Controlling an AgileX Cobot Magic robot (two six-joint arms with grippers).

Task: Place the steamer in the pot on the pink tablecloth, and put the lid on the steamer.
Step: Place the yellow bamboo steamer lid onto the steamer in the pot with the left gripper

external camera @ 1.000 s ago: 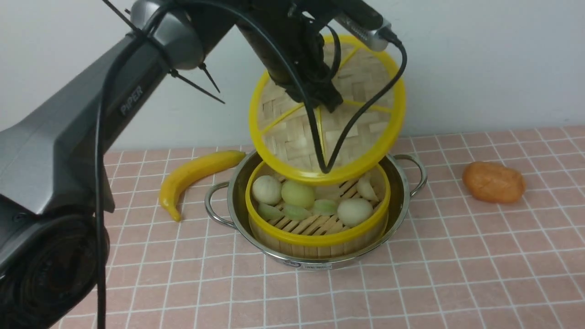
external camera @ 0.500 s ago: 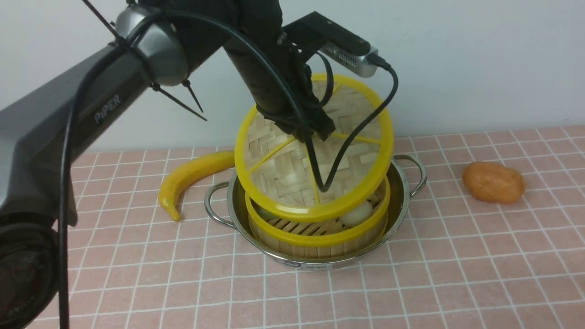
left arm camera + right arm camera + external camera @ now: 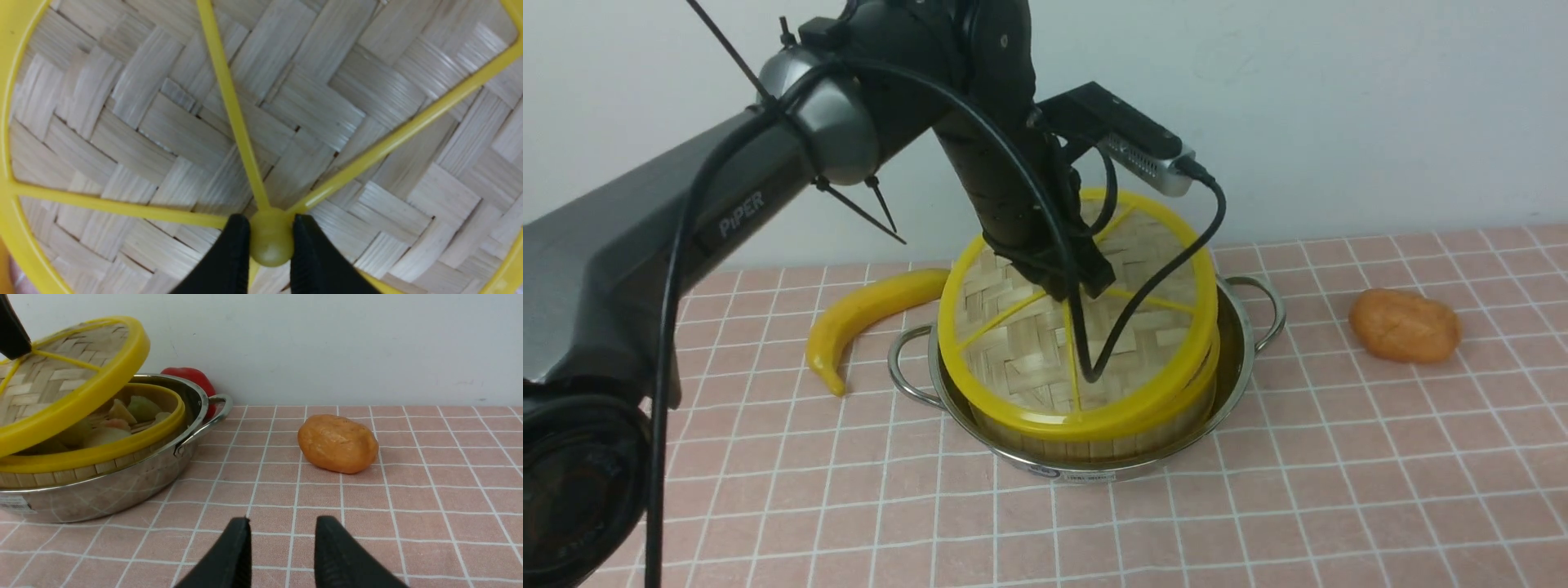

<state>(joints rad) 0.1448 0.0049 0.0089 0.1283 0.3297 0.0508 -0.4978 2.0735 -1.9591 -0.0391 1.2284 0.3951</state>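
The steamer (image 3: 1094, 445) sits in the steel pot (image 3: 1245, 343) on the pink tablecloth (image 3: 1339, 490). My left gripper (image 3: 1086, 286) is shut on the centre knob (image 3: 271, 243) of the woven lid (image 3: 1029, 351). The lid lies tilted over the steamer. Its near edge is down on the steamer's rim and its far right edge is raised. In the right wrist view the lid (image 3: 73, 375) leaves a gap over the steamer (image 3: 102, 453), where dumpling toys show. My right gripper (image 3: 282, 526) is open and empty above the cloth, to the right of the pot (image 3: 122, 486).
A yellow banana (image 3: 866, 314) lies left of the pot, close to its handle. An orange lump (image 3: 1405, 325) lies on the cloth to the right, ahead of my right gripper. A red object (image 3: 192, 375) sits behind the pot by the wall.
My left gripper has come down with the lid, from high above the steamer to its near edge resting on the steamer's rim. The toys are now mostly covered.
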